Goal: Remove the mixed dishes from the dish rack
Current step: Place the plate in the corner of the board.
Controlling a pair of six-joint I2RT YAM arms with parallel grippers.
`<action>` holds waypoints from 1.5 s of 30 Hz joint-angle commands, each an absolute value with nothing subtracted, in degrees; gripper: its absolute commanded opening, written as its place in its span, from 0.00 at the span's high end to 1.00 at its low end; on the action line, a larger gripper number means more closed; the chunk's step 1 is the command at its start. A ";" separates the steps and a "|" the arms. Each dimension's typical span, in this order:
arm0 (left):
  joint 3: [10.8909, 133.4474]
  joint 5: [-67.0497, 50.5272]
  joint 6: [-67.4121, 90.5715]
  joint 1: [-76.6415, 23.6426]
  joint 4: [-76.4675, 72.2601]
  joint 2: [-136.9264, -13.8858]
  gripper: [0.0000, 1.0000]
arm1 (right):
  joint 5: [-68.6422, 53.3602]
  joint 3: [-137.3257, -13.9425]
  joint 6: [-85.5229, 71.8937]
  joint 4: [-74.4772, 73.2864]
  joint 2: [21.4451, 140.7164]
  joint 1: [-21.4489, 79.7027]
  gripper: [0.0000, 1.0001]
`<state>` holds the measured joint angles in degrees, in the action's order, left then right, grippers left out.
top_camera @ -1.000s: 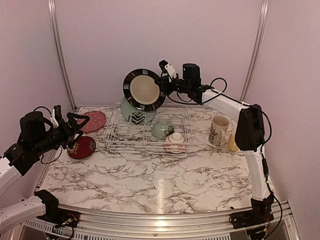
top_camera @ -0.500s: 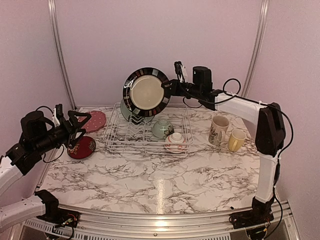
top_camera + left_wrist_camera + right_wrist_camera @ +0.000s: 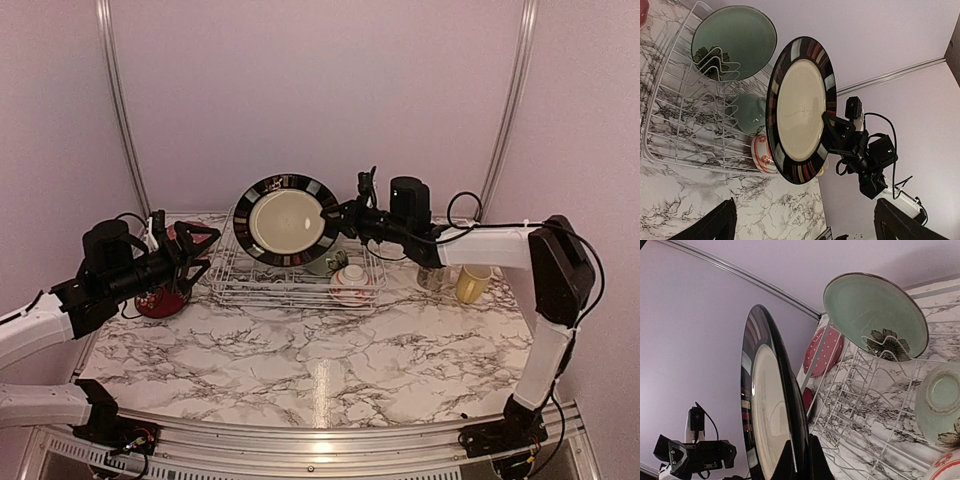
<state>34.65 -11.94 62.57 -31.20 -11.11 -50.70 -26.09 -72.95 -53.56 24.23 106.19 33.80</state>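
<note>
Pinches plate [image 3: 287, 220] rim in right gripper [image 3: 342, 216], upright above rack [image 3: 226, 282]; face turned toward left gripper [image 3: 197, 250], spread wide, left of rack.

A white, grey-veined marble-patterned bench [image 3: 300, 350] fills the lower half of the frame. Plain pale lilac walls [image 3: 300, 90] enclose it at the back and sides. Slim metal posts rise at upper left [image 3: 118, 110] and upper right [image 3: 512, 100]. An aluminium rail [image 3: 320, 452] edges the bottom, and a soft glare [image 3: 320, 385] lies on the bench at lower centre.
</note>
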 commanded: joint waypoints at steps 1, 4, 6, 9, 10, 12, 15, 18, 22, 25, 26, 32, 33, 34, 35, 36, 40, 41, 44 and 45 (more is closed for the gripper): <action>37.88 -10.22 63.68 -34.26 -18.73 -56.36 0.03 | -25.09 -72.69 -62.27 42.21 100.49 36.56 1.00; 39.20 -7.55 63.91 -36.37 -19.93 -58.41 0.05 | -23.16 -71.61 -63.71 43.80 99.92 37.85 1.00; 39.44 -6.02 64.05 -37.25 -21.07 -59.02 0.06 | -22.48 -71.30 -64.20 43.96 99.89 38.72 1.00; 39.46 -5.28 64.57 -37.62 -22.93 -59.93 0.11 | -22.75 -70.70 -66.19 46.17 100.25 39.47 1.00; 39.45 -5.20 64.72 -37.65 -23.62 -60.20 0.13 | -22.70 -70.59 -66.46 46.45 100.28 39.68 1.00; 39.58 -5.19 64.81 -37.85 -24.74 -60.75 0.18 | -22.14 -70.53 -66.62 46.16 100.28 40.21 1.00; 40.25 -4.80 63.98 -37.97 -24.29 -61.49 0.27 | -22.16 -70.66 -67.47 46.51 100.60 40.95 1.00; 40.36 -3.72 63.33 -37.97 -22.92 -61.25 0.30 | -22.08 -70.66 -68.02 46.74 100.81 41.56 1.00; 40.88 2.01 60.79 -37.97 -13.58 -57.37 0.09 | -19.91 -70.82 -67.81 44.60 100.70 42.39 1.00; 42.64 14.99 57.36 -37.92 2.27 -49.36 0.01 | -17.85 -71.76 -67.42 42.14 101.26 43.52 1.00; 43.67 20.12 56.54 -37.92 8.60 -46.65 0.01 | -17.27 -72.23 -67.35 41.13 101.52 43.91 1.00; 52.29 40.01 50.85 -37.88 33.30 -32.31 0.01 | -12.92 -76.22 -65.99 35.43 104.83 48.10 1.00; 54.06 40.45 49.15 -37.88 35.21 -31.34 0.01 | -11.78 -77.19 -65.57 34.33 105.82 49.15 1.00; 55.95 40.33 47.94 -37.88 36.31 -30.86 0.01 | -10.87 -78.12 -65.29 33.27 106.87 50.42 1.00; 57.71 39.85 46.82 -37.88 36.96 -30.73 0.01 | -9.99 -79.07 -65.35 32.25 108.22 51.64 1.00; 59.43 38.91 45.93 -37.88 37.29 -30.87 0.01 | -9.37 -80.17 -65.48 31.57 109.60 52.84 1.00; 64.41 33.73 44.08 -37.88 37.23 -33.04 0.01 | -7.73 -85.92 -66.28 28.55 115.79 57.37 1.00; 65.04 32.76 43.74 -37.88 37.21 -33.76 0.01 | -7.21 -87.62 -65.68 27.50 117.19 58.46 1.00; 65.66 30.81 43.29 -37.88 37.19 -35.43 0.01 | -6.52 -91.33 -64.50 24.64 120.48 61.50 1.00; 65.42 30.39 43.33 -37.88 36.94 -35.76 0.01 | -6.46 -91.74 -64.43 24.24 121.33 62.29 1.00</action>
<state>65.14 33.17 45.78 -37.85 33.08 -33.39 -7.90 -85.21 -64.40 20.97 120.88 59.11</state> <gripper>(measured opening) 0.989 0.033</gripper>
